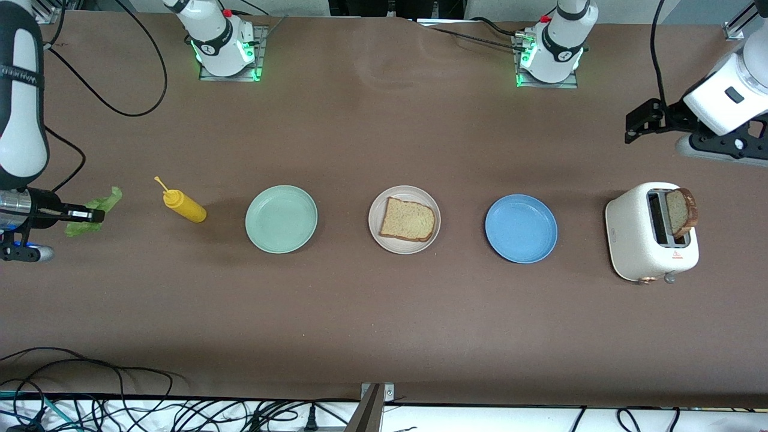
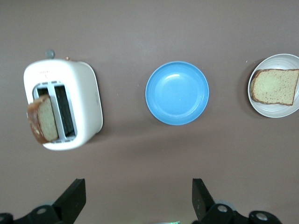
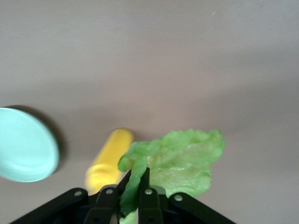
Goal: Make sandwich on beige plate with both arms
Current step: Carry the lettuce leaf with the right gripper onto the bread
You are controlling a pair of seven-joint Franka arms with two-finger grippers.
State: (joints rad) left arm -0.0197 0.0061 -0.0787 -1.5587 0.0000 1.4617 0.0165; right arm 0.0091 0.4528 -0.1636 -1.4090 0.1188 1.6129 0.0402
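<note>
A ruffled green lettuce leaf (image 1: 101, 206) (image 3: 183, 160) is pinched in my right gripper (image 1: 96, 214) (image 3: 137, 175), which is shut on one edge of it over the right arm's end of the table. In the middle of the table the beige plate (image 1: 376, 207) (image 2: 280, 112) carries one slice of tan bread (image 1: 409, 219) (image 2: 275, 86). A second slice (image 1: 684, 211) (image 2: 42, 119) sticks up from a slot of the white toaster (image 1: 642, 240) (image 2: 86, 100). My left gripper (image 1: 631, 125) (image 2: 138, 189) hangs open and empty over the left arm's end of the table, close to the toaster.
A mint-green plate (image 1: 281, 218) (image 3: 23, 144) and a blue plate (image 1: 521, 228) (image 2: 177, 93) flank the beige plate. A yellow squeeze bottle (image 1: 185, 206) (image 3: 110, 161) stands between the mint-green plate and the lettuce. Cables run along the table edge nearest the front camera.
</note>
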